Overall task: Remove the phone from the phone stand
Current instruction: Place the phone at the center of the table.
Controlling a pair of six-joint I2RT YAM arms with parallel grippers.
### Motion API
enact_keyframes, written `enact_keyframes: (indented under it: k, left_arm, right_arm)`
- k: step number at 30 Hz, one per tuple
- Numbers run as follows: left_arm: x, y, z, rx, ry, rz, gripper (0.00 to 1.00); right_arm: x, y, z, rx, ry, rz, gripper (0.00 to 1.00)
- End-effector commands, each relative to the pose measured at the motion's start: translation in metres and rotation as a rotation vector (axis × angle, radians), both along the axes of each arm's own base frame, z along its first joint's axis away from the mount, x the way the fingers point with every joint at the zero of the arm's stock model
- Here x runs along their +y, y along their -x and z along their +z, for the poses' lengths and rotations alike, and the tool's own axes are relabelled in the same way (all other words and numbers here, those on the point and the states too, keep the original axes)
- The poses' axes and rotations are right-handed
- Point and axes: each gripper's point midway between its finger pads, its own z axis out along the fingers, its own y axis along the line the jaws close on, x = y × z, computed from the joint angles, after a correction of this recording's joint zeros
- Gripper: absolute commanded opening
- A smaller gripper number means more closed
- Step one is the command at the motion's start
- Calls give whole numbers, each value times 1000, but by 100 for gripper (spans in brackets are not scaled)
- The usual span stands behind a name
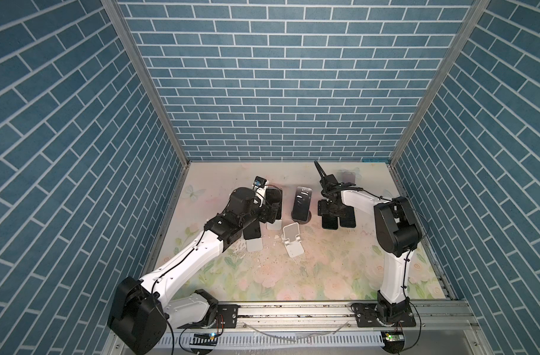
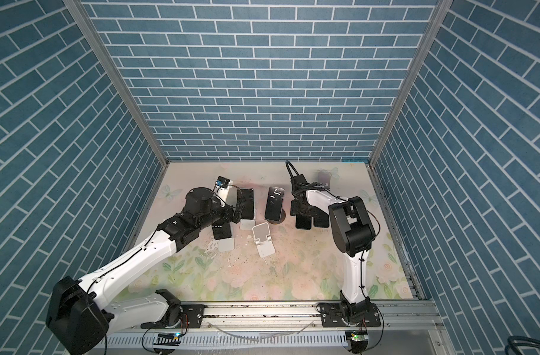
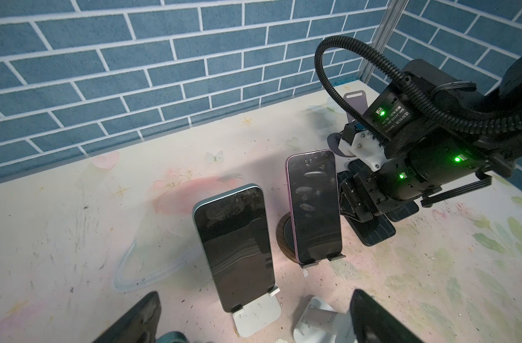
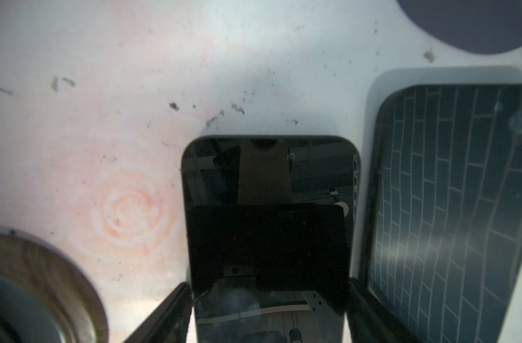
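Phone lies flat between right pincer's jaws; clamped or loose, cannot tell.

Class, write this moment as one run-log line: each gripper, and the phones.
left gripper: open, before teal phone on stand | right gripper: straddling flat phone, grip unclear

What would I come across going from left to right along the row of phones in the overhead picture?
In a top view: half-hidden phone → propped phone on a white stand → middle phone on a round-based stand → dark phone lying flat → second flat phone.
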Motion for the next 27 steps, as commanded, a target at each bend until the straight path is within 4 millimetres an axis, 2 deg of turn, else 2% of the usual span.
enact_keyframes:
  k: [1,7,13,20,27]
  left_arm:
    - [4,3,0,2,-14,12,100]
    - [6,5,-1,23,-11,23,100]
    - [10,5,-2,35,-22,42,100]
    - [13,6,0,40,-18,62,100]
    - [16,8,3,31,-3,76,100]
  right_arm:
    - [4,-5,23,-51,4,49,82]
    - [6,-11,49,-131,-10,85,83]
    - [15,-5,71,-203,-74,124,82]
    - [34,14,87,-285,-115,226,82]
    - [68,47,100,-376,-135,383,82]
